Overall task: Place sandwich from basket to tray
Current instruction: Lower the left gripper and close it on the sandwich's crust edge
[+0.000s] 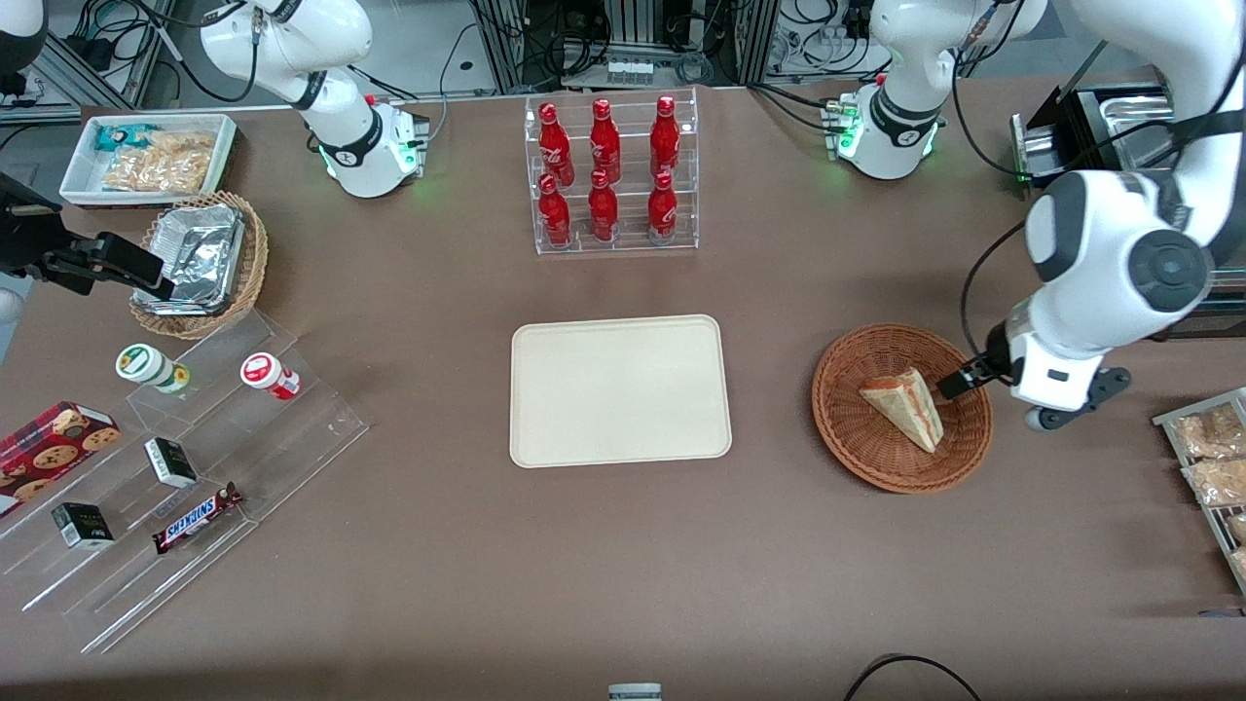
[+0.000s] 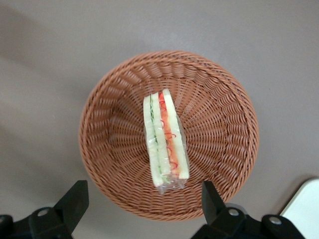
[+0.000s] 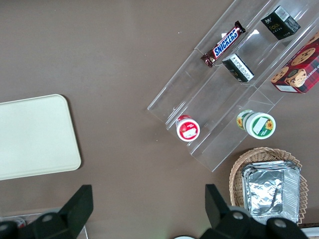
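The sandwich [image 1: 907,405], a clear-wrapped pale wedge with red and green filling, lies in the round reddish-brown wicker basket [image 1: 857,438]. The left wrist view shows the sandwich [image 2: 165,140] near the middle of the basket [image 2: 219,144]. The left arm's gripper [image 1: 959,380] hovers above the basket's rim on the working arm's side, fingers spread wide and empty; in its wrist view the gripper [image 2: 142,204] has one black fingertip [image 2: 75,198] outside the rim. The cream-beige tray [image 1: 620,390] lies bare at mid-table, beside the basket toward the parked arm's end.
A clear rack of red bottles [image 1: 611,175] stands farther from the front camera than the tray. Snack bags [image 1: 1212,458] lie at the working arm's end. A tiered clear shelf with small goods [image 1: 185,477], a foil-lined light basket [image 1: 200,263] and a white bin [image 1: 146,156] fill the parked arm's end.
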Motion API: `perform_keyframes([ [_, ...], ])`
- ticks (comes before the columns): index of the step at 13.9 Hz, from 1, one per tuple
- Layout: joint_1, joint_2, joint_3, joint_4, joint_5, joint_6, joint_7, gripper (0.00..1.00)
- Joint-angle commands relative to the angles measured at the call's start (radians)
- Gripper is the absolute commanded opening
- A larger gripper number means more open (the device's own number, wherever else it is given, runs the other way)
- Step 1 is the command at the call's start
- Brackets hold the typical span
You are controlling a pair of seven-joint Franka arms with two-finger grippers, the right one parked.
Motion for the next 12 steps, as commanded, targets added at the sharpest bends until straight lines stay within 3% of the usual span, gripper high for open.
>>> perform_keyframes([
  [1, -0.036, -0.036, 0.000, -0.102, -0.006, 0.113, -0.124, 1.00],
  [4, -0.040, -0.030, -0.002, -0.219, -0.006, 0.328, -0.199, 1.00],
  [12, -0.055, 0.079, -0.002, -0.228, -0.006, 0.432, -0.194, 1.00],
])
